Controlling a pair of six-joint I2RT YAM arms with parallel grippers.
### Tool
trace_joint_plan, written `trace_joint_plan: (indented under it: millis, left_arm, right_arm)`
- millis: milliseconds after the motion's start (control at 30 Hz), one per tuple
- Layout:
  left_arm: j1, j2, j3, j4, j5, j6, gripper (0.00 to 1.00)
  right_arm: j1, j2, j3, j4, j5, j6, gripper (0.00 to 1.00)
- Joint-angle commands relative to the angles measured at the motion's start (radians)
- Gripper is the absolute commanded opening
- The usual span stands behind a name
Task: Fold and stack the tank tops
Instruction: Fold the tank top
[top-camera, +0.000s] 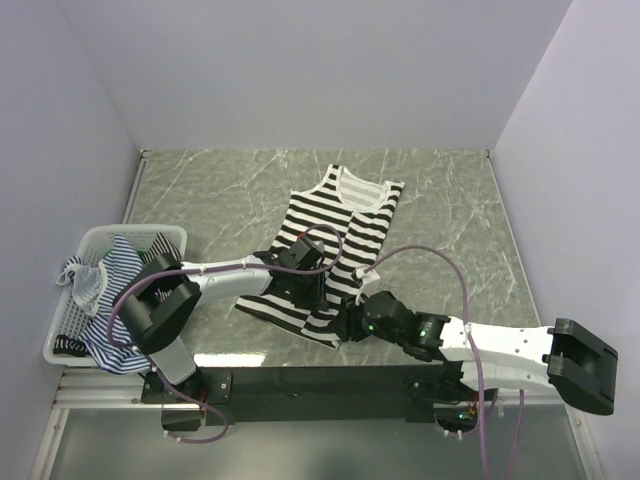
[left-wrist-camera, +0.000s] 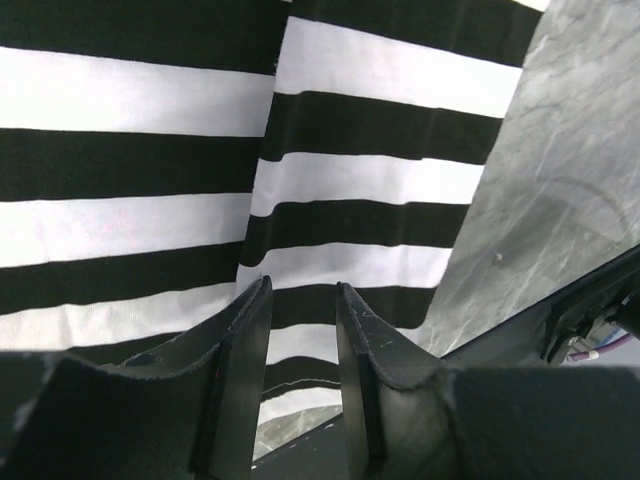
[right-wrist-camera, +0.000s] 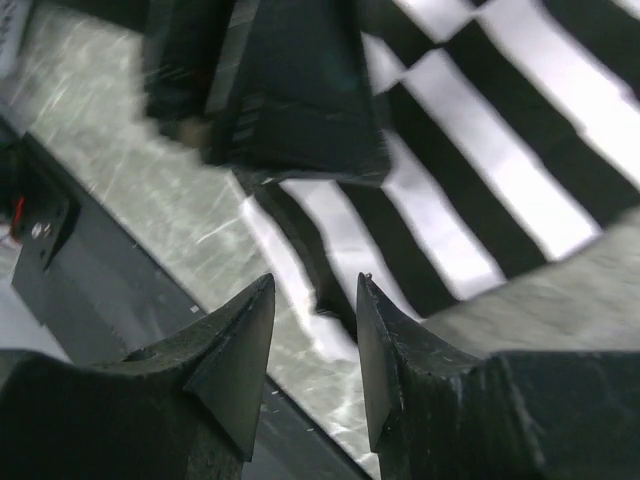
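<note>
The black-and-white striped tank top (top-camera: 335, 235) lies spread on the marble table, neck at the far end, its lower part rumpled. It fills the left wrist view (left-wrist-camera: 150, 150) and shows in the right wrist view (right-wrist-camera: 500, 150). My left gripper (top-camera: 300, 272) is low over the top's lower half, jaws open with a narrow gap (left-wrist-camera: 303, 295) and nothing between them. My right gripper (top-camera: 350, 318) is open (right-wrist-camera: 315, 290) just above the hem corner (right-wrist-camera: 330, 270) at the top's near right edge. Thin blue-and-white striped tops (top-camera: 120, 262) are heaped in the basket.
A white mesh basket (top-camera: 62, 335) stands at the table's left edge. The black base rail (top-camera: 320, 380) runs along the near edge, just in front of the hem. Purple cables (top-camera: 450, 270) loop above both arms. Walls close in the left, far and right sides.
</note>
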Motion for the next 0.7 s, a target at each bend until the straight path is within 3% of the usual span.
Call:
trace_joint_plan:
  millis: [0,400,667]
  left_arm:
    - [0.001,0.019,0.024,0.017,0.015,0.02,0.37]
    - [0.003,0.038,0.023,0.016,0.013,0.022,0.37]
    - [0.003,0.049,0.029,0.013,0.019,0.026,0.37]
  right_arm:
    - [0.075,0.004,-0.017,0.107,0.083,-0.019,0.46]
    - [0.15,-0.086,-0.051,-0.025,0.218,0.01,0.47]
    - [0.178,-0.103,-0.046,-0.089,0.209,0.047,0.47]
